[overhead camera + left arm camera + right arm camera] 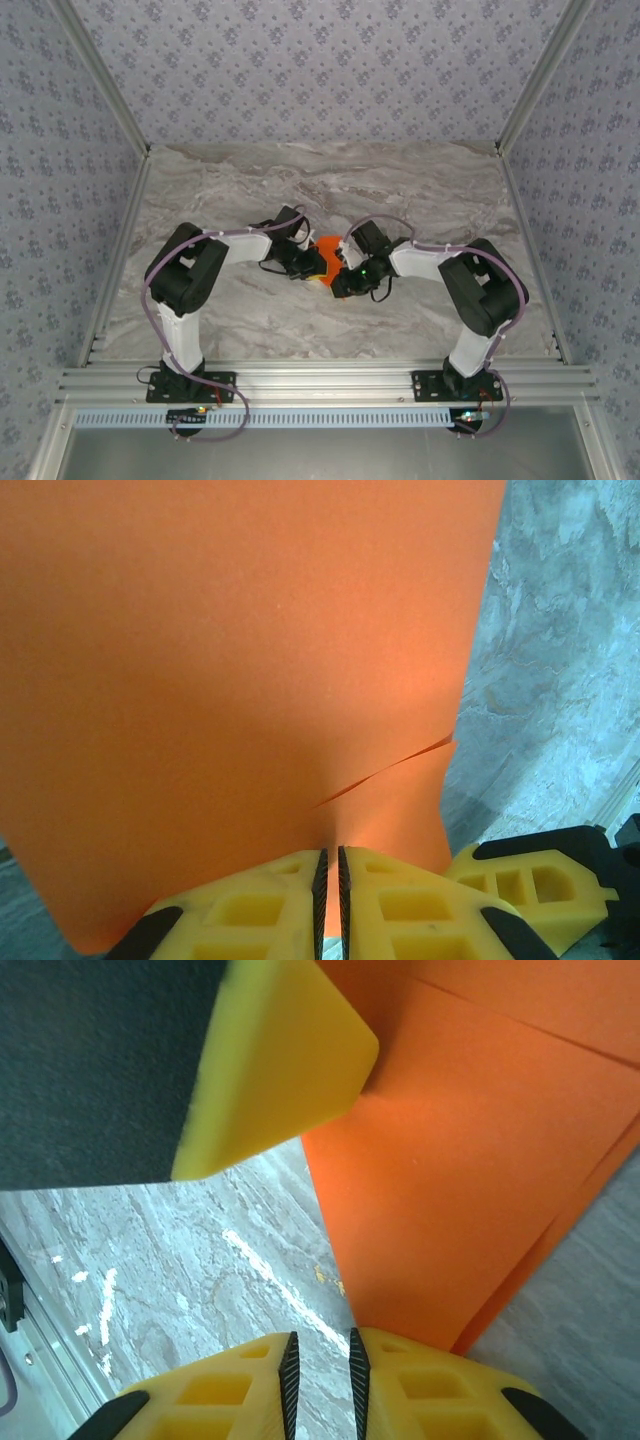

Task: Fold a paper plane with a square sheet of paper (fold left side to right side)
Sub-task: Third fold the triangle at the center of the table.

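Paper (322,250), bright orange, sits between the two arms near the middle of the table (420,190), and from above the wrists hide most of it. The left pincer (331,905) is pressed together on its lower edge; close up, a short slanting crease or tear crosses the sheet. The right pincer (320,1385) stands barely apart at the paper's edge. Whether it nips the sheet I cannot tell.

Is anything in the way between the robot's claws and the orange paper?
No, nothing visible. The left claw is pinching the edge of the square sheet of paper. The right claw sits right at the paper's edge, one finger touching it; whether it grips is unclear.
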Controlling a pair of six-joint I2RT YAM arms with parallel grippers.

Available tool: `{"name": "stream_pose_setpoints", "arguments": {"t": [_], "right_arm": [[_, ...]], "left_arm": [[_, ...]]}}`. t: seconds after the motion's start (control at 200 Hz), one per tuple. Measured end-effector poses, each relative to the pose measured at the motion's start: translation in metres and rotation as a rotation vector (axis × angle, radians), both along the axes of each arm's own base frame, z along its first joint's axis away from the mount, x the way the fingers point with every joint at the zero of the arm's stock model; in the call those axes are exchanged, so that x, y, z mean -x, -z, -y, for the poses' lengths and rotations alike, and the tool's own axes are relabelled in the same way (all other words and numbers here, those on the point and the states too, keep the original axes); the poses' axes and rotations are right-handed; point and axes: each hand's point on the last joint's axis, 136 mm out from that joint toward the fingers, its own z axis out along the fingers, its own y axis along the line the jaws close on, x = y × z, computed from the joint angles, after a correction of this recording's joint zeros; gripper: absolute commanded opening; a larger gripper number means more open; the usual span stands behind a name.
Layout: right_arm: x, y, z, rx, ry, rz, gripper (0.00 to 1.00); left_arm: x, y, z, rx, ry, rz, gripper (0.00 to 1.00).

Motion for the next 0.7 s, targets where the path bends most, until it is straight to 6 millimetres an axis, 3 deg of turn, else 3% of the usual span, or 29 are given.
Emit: {"name": "stream_pose_setpoints", "arguments": {"t": [0.32, 0.7], "right_arm": [[0.005, 0.005, 0.005, -0.003, 0.007, 0.010, 0.14], [0.033, 0.000, 0.026, 0.019, 0.031, -0.024, 0.07]], "left_arm": [[0.000, 0.000, 0.000, -0.002, 0.003, 0.005, 0.14], [0.002, 0.000, 0.001, -0.002, 0.010, 0.000, 0.14]]}}
